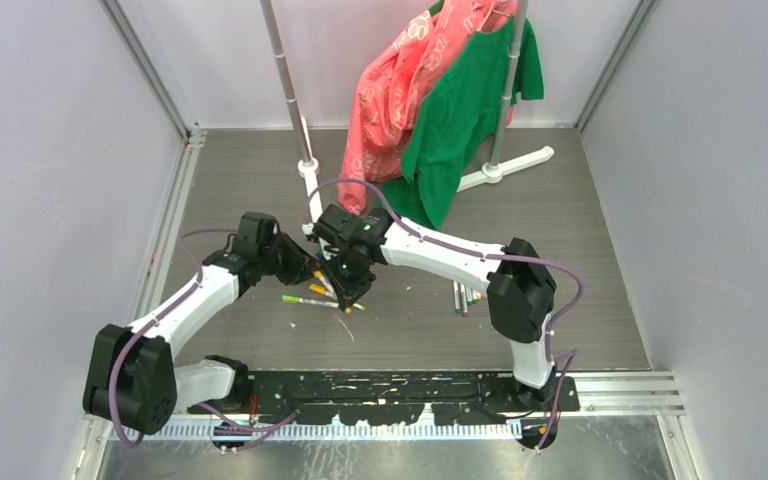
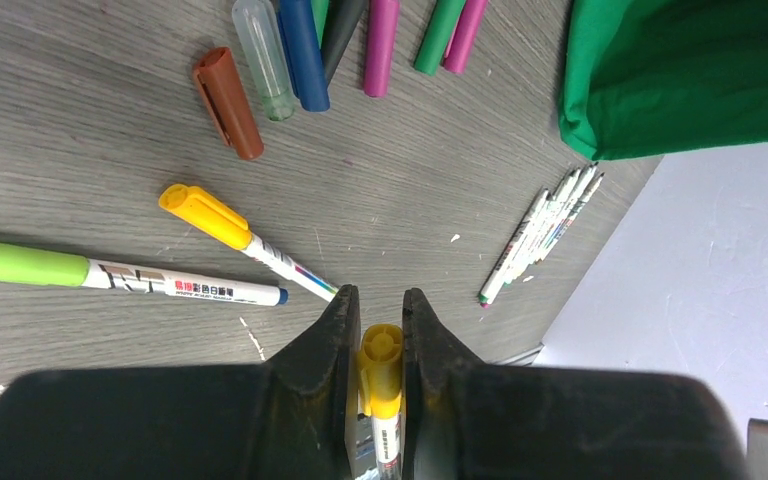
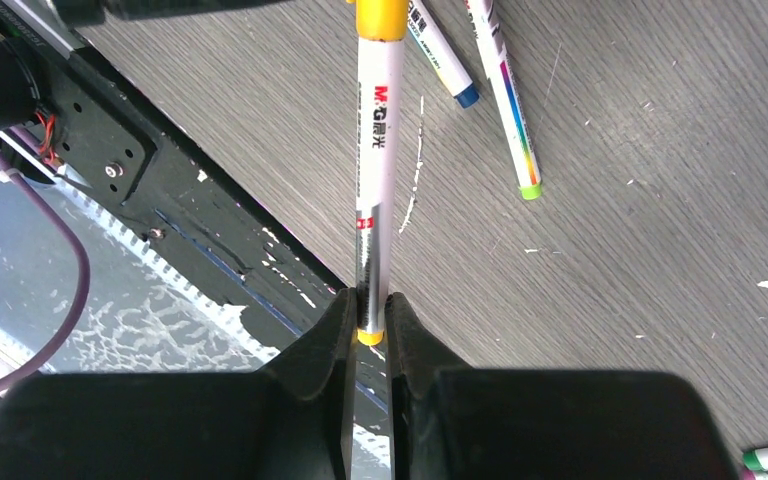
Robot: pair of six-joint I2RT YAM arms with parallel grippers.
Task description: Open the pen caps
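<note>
Left wrist view: I read left gripper (image 2: 375, 330) clenched on the yellow cap (image 2: 381, 365), pinched between both fingers | right wrist: right gripper (image 3: 370, 310) clamped on the tail of that pen's white barrel (image 3: 378, 170), which runs straight out past the fingertips, cap on | loose brown cap (image 2: 228, 103) beyond left fingers; second yellow-capped pen (image 2: 245, 238) just left of tips.
</note>
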